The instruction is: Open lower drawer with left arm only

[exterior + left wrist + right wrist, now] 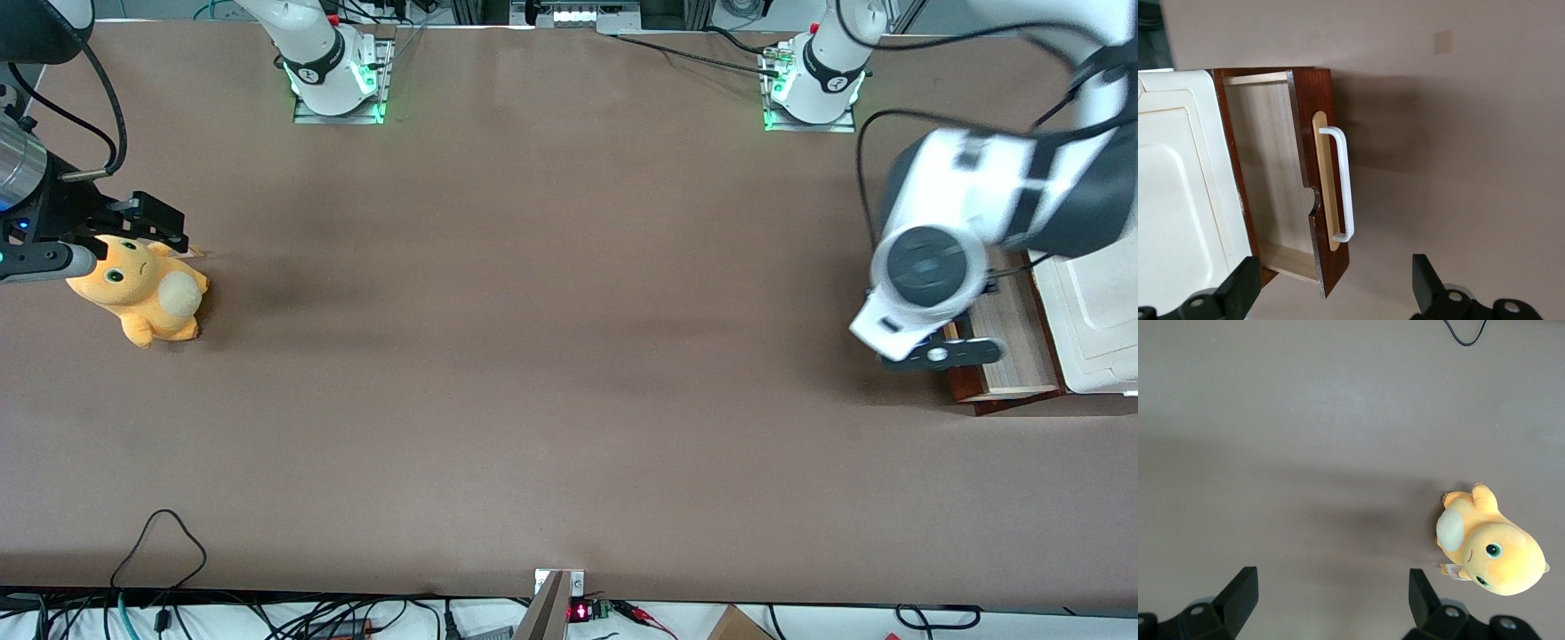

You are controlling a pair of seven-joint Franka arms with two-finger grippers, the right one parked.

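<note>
Glossy white left arm [951,191] w/ dark grey panels, blk cable, small blk gripper [942,354].

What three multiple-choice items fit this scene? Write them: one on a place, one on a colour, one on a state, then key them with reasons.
1. Where is the gripper?
A. Above the lower drawer
B. Beside the plush toy
C. At the table's middle

2. What colour is the handle on the lower drawer?
A. Copper
B. White
C. Black

3. What state is the lower drawer in?
A. Fully shut
B. Pulled out
C. Removed and lying on the table

Key: 1 A, the front view shows the left arm ending over the drawer. 2 B, the loop is white on a pale strip. 3 B, its pale wood inside shows in the wrist view, and the open gripper holds nothing.
</note>
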